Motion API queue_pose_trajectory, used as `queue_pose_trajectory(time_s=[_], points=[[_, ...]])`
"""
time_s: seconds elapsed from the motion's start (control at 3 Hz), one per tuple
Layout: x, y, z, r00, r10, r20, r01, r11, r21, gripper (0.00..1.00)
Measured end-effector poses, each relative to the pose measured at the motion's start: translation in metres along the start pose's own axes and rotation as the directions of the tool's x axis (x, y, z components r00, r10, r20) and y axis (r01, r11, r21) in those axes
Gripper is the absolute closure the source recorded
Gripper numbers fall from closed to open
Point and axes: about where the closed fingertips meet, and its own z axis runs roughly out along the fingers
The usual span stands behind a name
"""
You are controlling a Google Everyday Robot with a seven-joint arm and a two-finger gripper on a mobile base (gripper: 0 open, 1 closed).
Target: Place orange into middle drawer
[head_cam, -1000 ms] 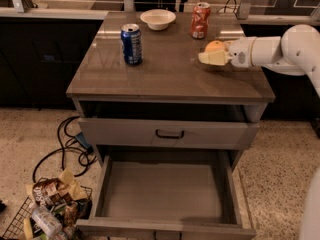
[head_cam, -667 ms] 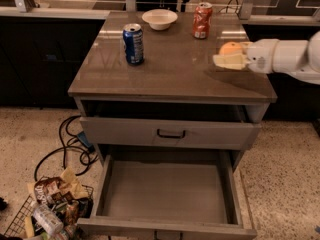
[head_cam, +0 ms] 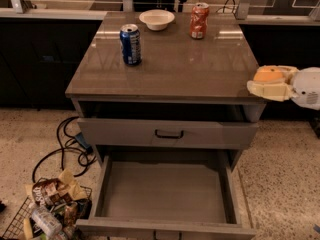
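Cream fingers (head_cam: 267,90) of the gripper (head_cam: 258,79) are closed on the orange (head_cam: 270,75), one below the fruit and one along its top. The gripper sits at the right edge of the view, level with the front right corner of the bench (head_cam: 175,66) and just off its edge, with the white arm (head_cam: 307,86) running out of view to the right. The orange is held in the air, above and to the right of the middle drawer (head_cam: 165,194). That drawer is pulled fully out at the bottom of the cabinet, its flat grey floor bare. Above it, a shut drawer (head_cam: 125,132) shows only its front and a black handle (head_cam: 169,134). On the bench top stand a blue can (head_cam: 130,44) at the left, a white bowl (head_cam: 156,19) at the back and a red can (head_cam: 199,20) beside it. On the speckled floor to the left lie black cables (head_cam: 62,149) and a wire basket (head_cam: 20,219) of wrappers.
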Motion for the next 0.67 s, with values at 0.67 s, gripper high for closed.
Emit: queue_pose_trajectory(time_s=[0.67], points=[[0.048,0.077,-0.031,0.994,-0.104,0.038,0.108,0.9857,-0.13,1.0]])
